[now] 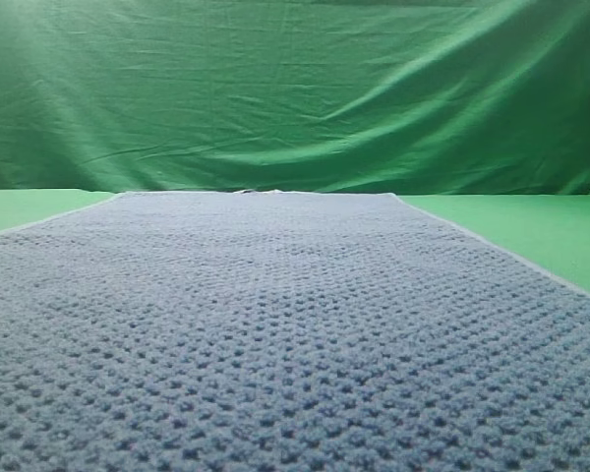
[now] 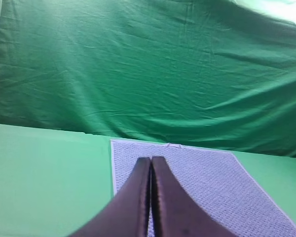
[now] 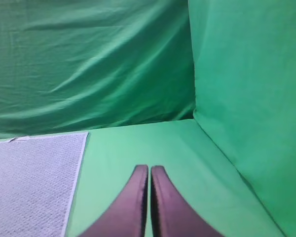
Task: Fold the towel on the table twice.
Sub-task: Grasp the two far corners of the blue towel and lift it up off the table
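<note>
Finding: the blue-grey waffle-weave towel (image 1: 275,334) lies spread flat and unfolded on the green counter (image 1: 541,231), its pale-hemmed far edge running parallel to the counter's back edge and close to the wrinkled green backdrop (image 1: 295,88). A small pale tag (image 2: 173,145) shows at the middle of that far hem.

Left gripper (image 2: 150,159): fingers clenched together, grasping nothing, raised over the towel near its left hem.

Right gripper (image 3: 149,168): fingers likewise clenched and empty, over bare counter just beside the towel's right hem, toward the counter's right edge.

Assessment: neither fold appears begun; the work stands at the approach before the first fold. The next move calls for both sets of fingers to part, descend to matching corners or hems of the towel, pinch the fabric, and carry it across evenly.
</note>
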Controlling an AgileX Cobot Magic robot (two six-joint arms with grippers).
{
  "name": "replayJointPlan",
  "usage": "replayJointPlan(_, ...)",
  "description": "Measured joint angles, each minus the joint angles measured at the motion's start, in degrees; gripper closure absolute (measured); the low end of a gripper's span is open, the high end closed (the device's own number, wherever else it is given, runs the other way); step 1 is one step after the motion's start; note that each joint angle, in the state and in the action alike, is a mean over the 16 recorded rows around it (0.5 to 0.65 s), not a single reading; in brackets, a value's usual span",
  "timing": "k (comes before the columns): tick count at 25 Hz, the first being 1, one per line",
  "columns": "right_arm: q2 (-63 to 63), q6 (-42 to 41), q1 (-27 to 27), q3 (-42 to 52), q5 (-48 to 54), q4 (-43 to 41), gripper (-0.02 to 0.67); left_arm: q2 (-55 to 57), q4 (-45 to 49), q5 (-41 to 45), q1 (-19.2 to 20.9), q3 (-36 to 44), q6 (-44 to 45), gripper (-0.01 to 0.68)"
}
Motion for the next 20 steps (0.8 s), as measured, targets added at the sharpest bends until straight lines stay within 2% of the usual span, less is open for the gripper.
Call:
replayJointPlan(9,8.0,0.0,2.5,-6.1,-1.8,1.2,0.649,3.5,0.1,-0.5,0.0,-4.2,-0.1,0.673)
replayJointPlan(14,13.9,-0.6,3.2,-10.4,0.9,1.4,0.649,8.2,0.3,5.7,0.0,-8.4,-0.1,0.673)
replayJointPlan(20,24.8,-2.4,4.8,-18.2,10.5,1.4,0.649,18.0,0.8,16.5,0.0,-15.4,-0.1,0.673)
